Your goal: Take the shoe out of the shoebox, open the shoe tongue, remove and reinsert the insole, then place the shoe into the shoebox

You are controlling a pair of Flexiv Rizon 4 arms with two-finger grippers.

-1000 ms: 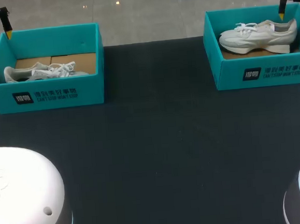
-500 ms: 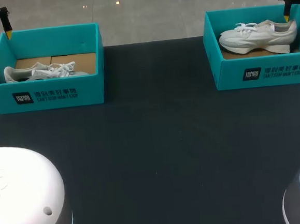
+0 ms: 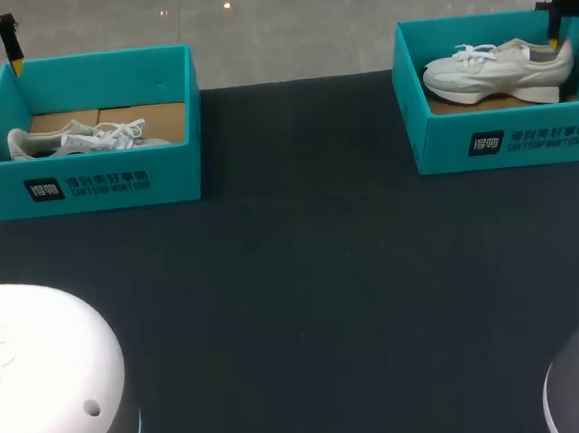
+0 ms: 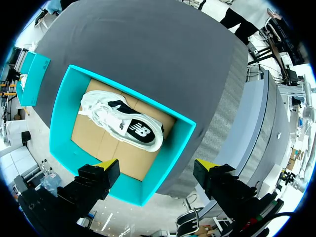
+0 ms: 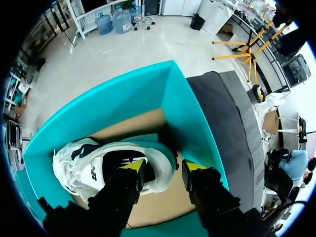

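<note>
Right pincer (image 5: 163, 168) gapes astride heel of shoe (image 5: 81, 170) inside teal shoebox (image 5: 123, 103) on dark table (image 3: 314, 275).

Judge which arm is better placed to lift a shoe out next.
Probably right. The right gripper is open, down in the right box, fingers astride the heel of the right shoe. The left gripper hangs open above the left box, clear of the left shoe.

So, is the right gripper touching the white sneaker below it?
Cannot tell: the right wrist view shows the right gripper straddling the white sneaker's heel, but contact is unclear.
</note>
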